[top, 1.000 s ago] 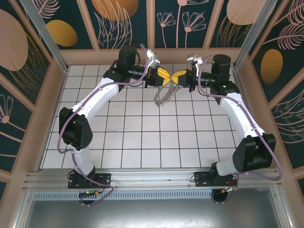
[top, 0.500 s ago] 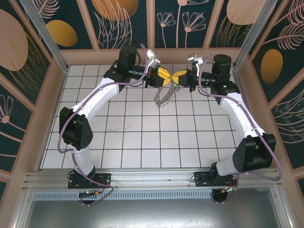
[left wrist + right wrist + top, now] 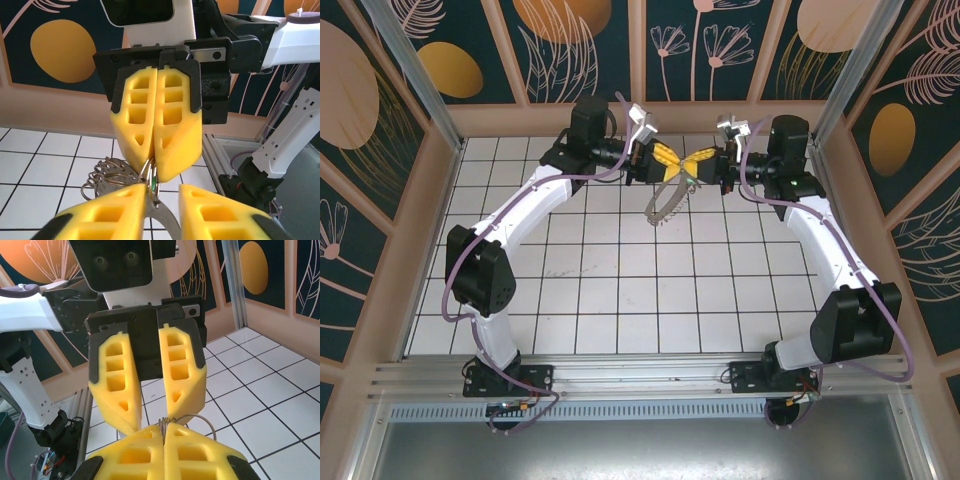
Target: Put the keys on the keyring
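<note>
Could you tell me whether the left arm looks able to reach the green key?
Likely yes: the key sits at the tips of the shut right fingers with the ring, and the left fingers stand apart beside it, nothing between.

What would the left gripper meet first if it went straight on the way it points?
Probably the keyring right ahead, then the shut right gripper facing it; depth is unclear.

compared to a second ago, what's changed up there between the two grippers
Almost nothing. The right gripper seems to have eased slightly rightward, its arm with it. Nothing was taken hold of or let go. Unchanged: it stays shut on the keyring, which still dangles over the far tiles, and it is still tip to tip with the left gripper.
</note>
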Tool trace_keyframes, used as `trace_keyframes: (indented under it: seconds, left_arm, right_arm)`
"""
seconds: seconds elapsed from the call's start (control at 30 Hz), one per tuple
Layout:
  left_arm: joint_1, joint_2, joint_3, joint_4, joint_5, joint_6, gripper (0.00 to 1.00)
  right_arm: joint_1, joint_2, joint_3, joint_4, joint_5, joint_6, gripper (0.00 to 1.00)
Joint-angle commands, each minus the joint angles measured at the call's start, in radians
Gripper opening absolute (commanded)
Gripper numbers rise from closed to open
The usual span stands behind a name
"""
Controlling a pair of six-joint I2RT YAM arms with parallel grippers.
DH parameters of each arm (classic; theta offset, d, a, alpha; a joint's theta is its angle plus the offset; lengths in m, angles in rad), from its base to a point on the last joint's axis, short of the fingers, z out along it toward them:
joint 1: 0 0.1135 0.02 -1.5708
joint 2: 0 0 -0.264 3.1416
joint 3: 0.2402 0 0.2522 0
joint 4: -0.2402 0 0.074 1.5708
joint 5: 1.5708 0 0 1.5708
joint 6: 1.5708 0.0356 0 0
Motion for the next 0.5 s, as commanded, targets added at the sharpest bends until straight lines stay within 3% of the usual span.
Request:
trace_keyframes:
  seconds: [0.0, 0.1, 0.23, 0.47]
  left_arm:
    - [-0.084, -0.003, -0.004, 0.043, 0.103, 0.006, 0.12]
    - [-0.087, -0.001, -0.001, 0.047, 0.103, 0.005, 0.0]
    - [-0.089, -0.008, -0.007, 0.059, 0.079, 0.004, 0.0]
    - [-0.089, -0.072, -0.109, 0.228, -0.082, -0.083, 0.0]
  right_arm:
    - [0.038, 0.002, 0.006, 0.09, 0.001, 0.007, 0.0]
    - [0.04, 0.003, 0.009, 0.089, 0.003, 0.007, 0.0]
    - [0.041, -0.004, 0.003, 0.094, 0.023, 0.012, 0.0]
    - [0.037, -0.01, -0.032, 0.181, 0.052, 0.079, 0.01]
